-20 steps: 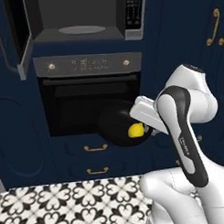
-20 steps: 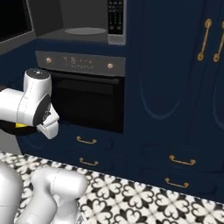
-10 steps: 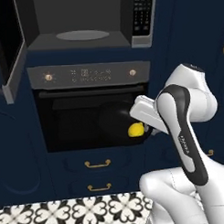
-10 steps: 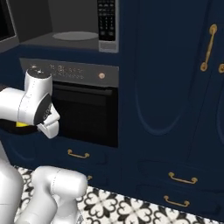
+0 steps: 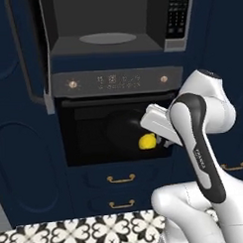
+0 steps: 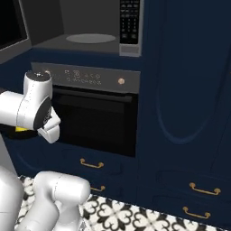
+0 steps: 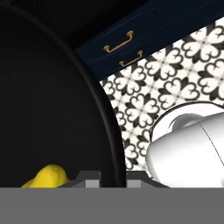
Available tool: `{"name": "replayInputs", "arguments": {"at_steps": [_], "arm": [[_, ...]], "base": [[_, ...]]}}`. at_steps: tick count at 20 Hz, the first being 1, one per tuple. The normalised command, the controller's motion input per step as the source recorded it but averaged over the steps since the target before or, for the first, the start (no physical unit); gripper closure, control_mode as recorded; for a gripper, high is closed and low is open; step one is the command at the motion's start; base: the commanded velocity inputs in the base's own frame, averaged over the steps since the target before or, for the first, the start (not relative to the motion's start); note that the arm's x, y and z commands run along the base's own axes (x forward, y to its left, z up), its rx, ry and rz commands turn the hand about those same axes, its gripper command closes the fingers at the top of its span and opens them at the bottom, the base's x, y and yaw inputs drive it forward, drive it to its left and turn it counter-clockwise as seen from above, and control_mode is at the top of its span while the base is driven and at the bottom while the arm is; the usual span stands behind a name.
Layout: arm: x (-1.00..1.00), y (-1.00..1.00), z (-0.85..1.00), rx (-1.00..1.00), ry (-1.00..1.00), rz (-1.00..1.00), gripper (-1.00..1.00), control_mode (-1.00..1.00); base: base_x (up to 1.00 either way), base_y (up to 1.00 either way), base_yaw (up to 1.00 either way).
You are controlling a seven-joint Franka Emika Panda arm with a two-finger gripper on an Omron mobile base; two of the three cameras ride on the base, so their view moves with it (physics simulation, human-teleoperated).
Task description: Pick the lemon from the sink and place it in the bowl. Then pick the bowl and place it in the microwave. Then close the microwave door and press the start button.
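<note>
My gripper [image 5: 162, 141] is shut on the rim of the black bowl [image 5: 121, 131], holding it in the air in front of the oven door. The yellow lemon [image 5: 147, 141] lies inside the bowl, close to the fingers. In the hand view the bowl's rim [image 7: 106, 118] runs up between the fingertips [image 7: 91, 176], with the lemon [image 7: 46, 176] at the bottom left. Above stands the microwave [image 5: 110, 24], its cavity open with a grey turntable. The microwave door [image 5: 28, 57] is swung out to the left. Its button panel [image 6: 129, 21] is at the right. The sink is out of view.
A black oven [image 5: 117, 81] with a control strip sits right under the microwave. Below it are navy drawers with brass handles [image 5: 120, 179] and a patterned tile floor [image 5: 87, 231]. Tall navy cabinet doors [image 6: 185, 90] fill the right.
The whole scene has grown and shifted as the base drove closer to the microwave and oven. The bowl with the lemon stays in my grip at the same place relative to the arm.
</note>
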Motion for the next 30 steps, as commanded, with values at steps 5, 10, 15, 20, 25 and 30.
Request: {"name": "replayInputs", "arguments": {"at_steps": [5, 10, 15, 20, 25, 30], "arm": [[0.0, 0.0, 0.0, 0.0, 0.0, 0.0, 1.0, 1.0], [0.0, 0.0, 0.0, 0.0, 0.0, 0.0, 1.0, 1.0], [0.0, 0.0, 0.0, 0.0, 0.0, 0.0, 1.0, 1.0], [0.0, 0.0, 0.0, 0.0, 0.0, 0.0, 1.0, 1.0], [0.0, 0.0, 0.0, 0.0, 0.0, 0.0, 1.0, 1.0], [0.0, 0.0, 0.0, 0.0, 0.0, 0.0, 1.0, 1.0]], "base": [[0.56, 0.37, -0.08], [0.57, 0.41, -0.09], [0.56, 0.28, -0.09], [0.14, 0.44, -0.02], [0.34, 0.18, 0.0], [0.5, 0.15, 0.0]]}}
